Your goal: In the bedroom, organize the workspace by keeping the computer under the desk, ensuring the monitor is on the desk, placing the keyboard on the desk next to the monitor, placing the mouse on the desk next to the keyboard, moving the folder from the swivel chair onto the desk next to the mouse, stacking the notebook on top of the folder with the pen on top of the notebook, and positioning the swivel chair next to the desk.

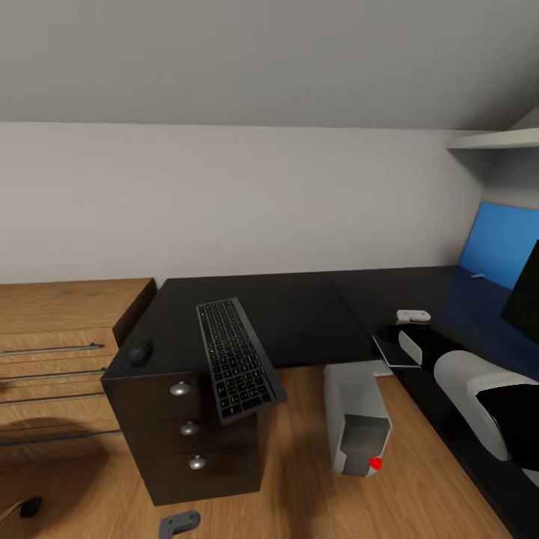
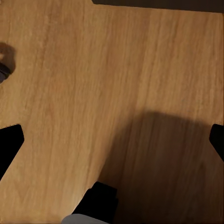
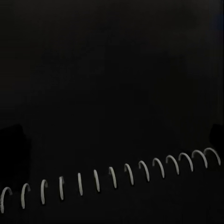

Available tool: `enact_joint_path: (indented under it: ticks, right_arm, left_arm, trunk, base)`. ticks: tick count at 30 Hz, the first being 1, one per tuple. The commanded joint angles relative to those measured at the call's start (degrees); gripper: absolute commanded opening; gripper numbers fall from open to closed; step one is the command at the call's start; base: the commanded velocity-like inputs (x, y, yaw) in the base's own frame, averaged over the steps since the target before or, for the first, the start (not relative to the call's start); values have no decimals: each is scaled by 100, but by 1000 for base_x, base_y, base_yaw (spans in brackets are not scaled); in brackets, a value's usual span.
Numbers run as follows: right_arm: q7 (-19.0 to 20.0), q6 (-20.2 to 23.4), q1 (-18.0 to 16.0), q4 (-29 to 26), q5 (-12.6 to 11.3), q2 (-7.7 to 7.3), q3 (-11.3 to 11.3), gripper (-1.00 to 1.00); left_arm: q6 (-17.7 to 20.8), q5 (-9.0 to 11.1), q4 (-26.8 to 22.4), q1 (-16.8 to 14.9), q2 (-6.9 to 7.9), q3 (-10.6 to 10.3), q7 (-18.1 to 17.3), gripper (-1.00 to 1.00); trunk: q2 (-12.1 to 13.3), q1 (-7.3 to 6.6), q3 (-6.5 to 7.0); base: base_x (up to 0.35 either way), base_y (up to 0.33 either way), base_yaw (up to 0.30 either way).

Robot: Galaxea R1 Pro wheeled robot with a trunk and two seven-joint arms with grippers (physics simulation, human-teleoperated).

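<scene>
A matte black L-shaped desk (image 1: 299,314) fills the corner. The flat, dark-keyed keyboard (image 1: 236,358) lies askew at its left end, its near end jutting past the front edge above the drawers with round metal knobs (image 1: 180,388). The rounded black mouse (image 1: 140,352) sits near the left front corner. The boxy grey computer (image 1: 356,418), with a red dot, stands on the wood floor (image 1: 299,486) against the desk. The monitor (image 1: 524,296) is cut off at the right.

The right arm (image 1: 479,389) reaches over the desk; in its wrist view a notebook's (image 3: 112,93) black cover and white wire spiral fill the dark frame, and I cannot tell whether that claw grips. The left claw (image 2: 112,140) hangs spread over wood grain.
</scene>
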Motion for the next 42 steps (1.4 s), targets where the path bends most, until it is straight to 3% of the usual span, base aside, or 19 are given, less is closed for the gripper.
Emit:
enact_joint_path:
  ticks: [1, 42]
  right_arm:
    - [-18, 65, 3, 361, -54, -3, 75, 100]
    - [-25, 65, 3, 361, -46, 3, 75, 100]
  left_arm:
    - [29, 7, -11, -9, 6, -26, 33, 100]
    - [29, 12, -11, -9, 0, -40, 28, 100]
  trunk:
    - [-3, -2, -7]
    - [-3, -2, -7]
  base:
    - [-254, 0, 0]
    - [-118, 13, 0]
